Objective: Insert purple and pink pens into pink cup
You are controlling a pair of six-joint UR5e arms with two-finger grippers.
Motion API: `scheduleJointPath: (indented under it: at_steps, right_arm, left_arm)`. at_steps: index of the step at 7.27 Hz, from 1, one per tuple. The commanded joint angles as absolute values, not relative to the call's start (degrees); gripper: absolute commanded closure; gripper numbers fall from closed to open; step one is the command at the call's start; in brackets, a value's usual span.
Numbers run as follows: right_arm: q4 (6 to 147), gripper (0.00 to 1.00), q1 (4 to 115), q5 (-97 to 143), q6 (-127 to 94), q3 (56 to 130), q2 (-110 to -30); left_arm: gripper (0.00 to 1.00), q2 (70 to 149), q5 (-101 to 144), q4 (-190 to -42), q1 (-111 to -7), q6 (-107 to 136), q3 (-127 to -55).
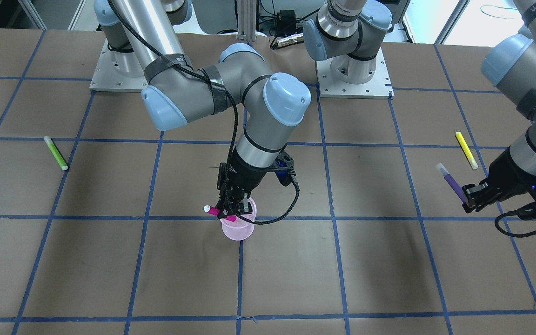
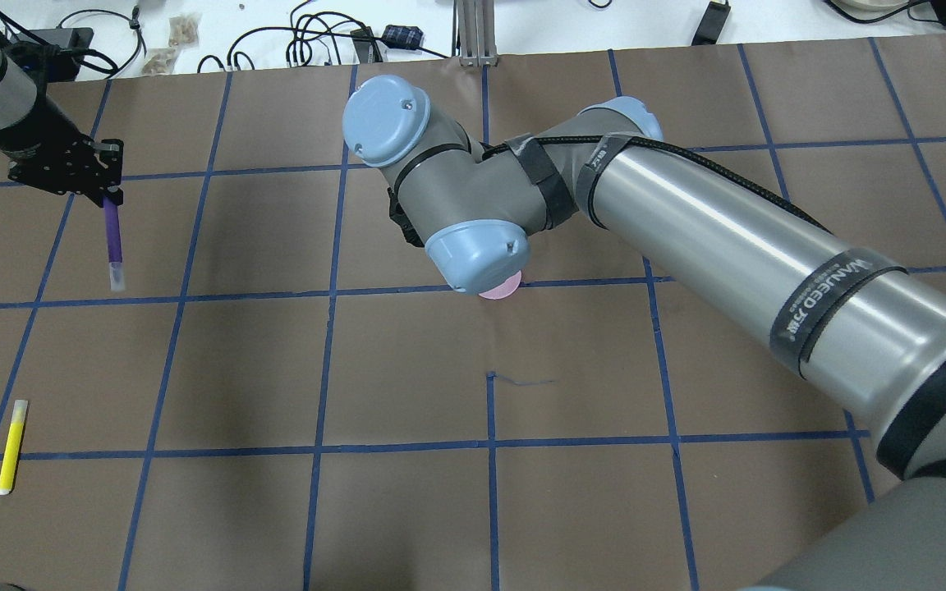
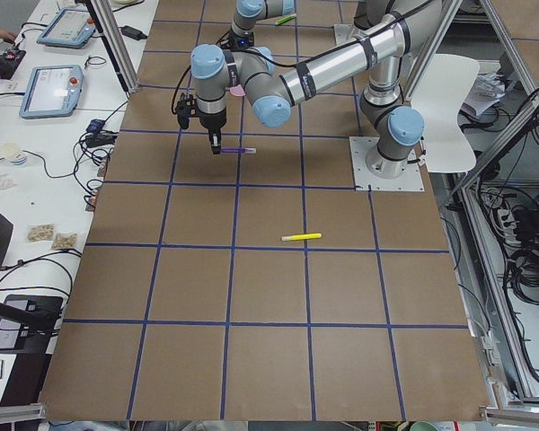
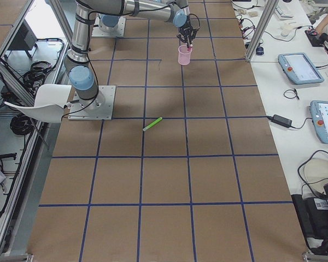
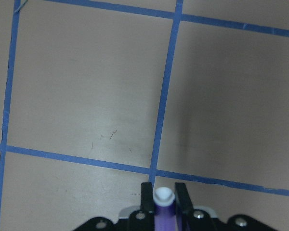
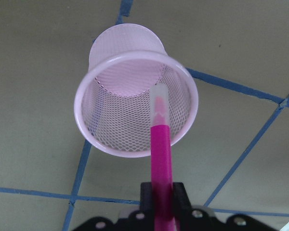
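Over the mouth of the pink mesh cup (image 6: 111, 115), the right gripper (image 6: 162, 190) clamps the pink pen (image 6: 161, 144), tip already inside. Well apart toward nine o'clock in the overhead view, the left gripper (image 5: 163, 190) clamps the purple pen (image 5: 164, 214) aloft; both insertions remain unfinished.

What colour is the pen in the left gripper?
The pen in the left gripper is purple with a pale tip; front-facing view shows it best.
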State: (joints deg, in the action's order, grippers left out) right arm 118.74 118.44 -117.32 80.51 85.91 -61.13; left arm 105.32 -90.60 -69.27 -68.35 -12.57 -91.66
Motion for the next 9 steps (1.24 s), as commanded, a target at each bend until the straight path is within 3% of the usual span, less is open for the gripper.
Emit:
scheduleJointPath:
  at_steps: [1,3,7,9]
  right_arm:
    - [119.4,0.0,118.2,-117.1,80.6,85.9,-61.4]
    - [119.2,0.0,116.6,-115.2,80.7,86.1,-65.9]
    - [112.4,0.0,98.0,-98.7,79.9,87.3,-79.8]
    - [109.2,0.0,91.5,-98.0,64.7,90.6,-85.0]
  left_arm:
    - [1.0,105.6,-91.2,-65.2,-72.0,-10.8,-91.6]
    - [1.0,104.7,-90.7,-64.2,-75.9,-5.3,-91.4]
    - [1.0,105.6,-91.9,-52.0,-90.7,10.3,-91.0]
    - [1.0,106.3,-95.7,-46.5,-99.7,20.9,-91.4]
